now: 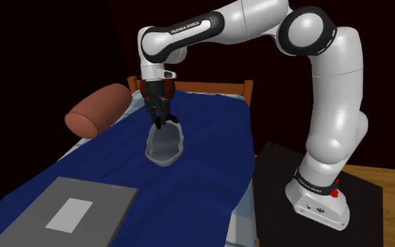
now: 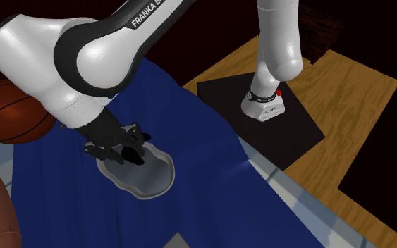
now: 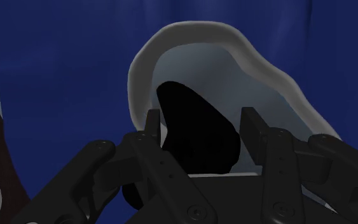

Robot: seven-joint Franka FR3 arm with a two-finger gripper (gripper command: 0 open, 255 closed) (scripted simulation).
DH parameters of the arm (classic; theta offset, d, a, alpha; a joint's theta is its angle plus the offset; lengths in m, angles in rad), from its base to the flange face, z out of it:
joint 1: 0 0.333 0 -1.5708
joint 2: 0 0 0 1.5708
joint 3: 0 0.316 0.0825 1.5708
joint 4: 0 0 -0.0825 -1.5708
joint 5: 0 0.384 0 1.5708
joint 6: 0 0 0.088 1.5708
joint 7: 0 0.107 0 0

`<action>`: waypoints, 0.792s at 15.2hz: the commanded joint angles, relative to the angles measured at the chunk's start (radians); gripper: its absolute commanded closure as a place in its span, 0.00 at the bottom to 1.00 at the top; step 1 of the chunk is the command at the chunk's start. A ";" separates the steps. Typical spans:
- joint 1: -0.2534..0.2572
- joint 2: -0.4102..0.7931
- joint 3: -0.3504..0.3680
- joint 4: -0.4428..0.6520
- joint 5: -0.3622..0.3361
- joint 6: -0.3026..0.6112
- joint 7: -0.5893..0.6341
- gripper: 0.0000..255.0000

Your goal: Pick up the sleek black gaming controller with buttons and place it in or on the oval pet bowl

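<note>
Hovering over the grey oval bowl [image 3: 139, 70], the black gripper [image 1: 159, 123] has its jaws drawn in on the black controller [image 3: 196, 130]. From the wrist view it looks clasped between them, hanging just above the bowl's hollow, nearer one end than the middle. Now it's the placing step, and the smart play is patience: ease down until the controller sits low inside the rim, nudge towards the bowl's middle, then part the jaws. The bowl rests on a soft blue cover [image 1: 210, 151], so bumping its rim could tip it.
</note>
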 commanded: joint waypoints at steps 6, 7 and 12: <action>0.014 0.104 -0.027 0.085 -0.049 0.004 -0.015 1.00; 0.014 0.107 -0.028 0.076 -0.050 0.016 -0.017 1.00; 0.016 0.127 -0.034 0.035 -0.058 0.072 -0.026 1.00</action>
